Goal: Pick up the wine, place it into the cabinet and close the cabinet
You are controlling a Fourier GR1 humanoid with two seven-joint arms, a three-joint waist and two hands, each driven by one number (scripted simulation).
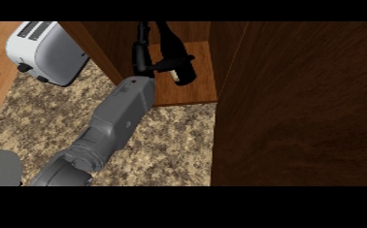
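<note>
The wine bottle (176,52) is dark and slim, with a pale patch at its lower end. It is tilted over the wooden shelf of the open cabinet (199,89). My left hand (142,59) reaches in from the lower left on its grey forearm. Its fingers run along the bottle's left side and the thumb crosses the bottle's lower part, so the hand is shut on it. I cannot tell whether the bottle's base touches the shelf. The cabinet's dark door (294,105) stands open and fills the right of the view. My right hand does not show.
A white toaster (44,50) sits on the speckled stone counter (175,139) at the upper left, next to the cabinet's left wall (97,47). A grey piece of the same arm (8,168) shows at the lower left edge.
</note>
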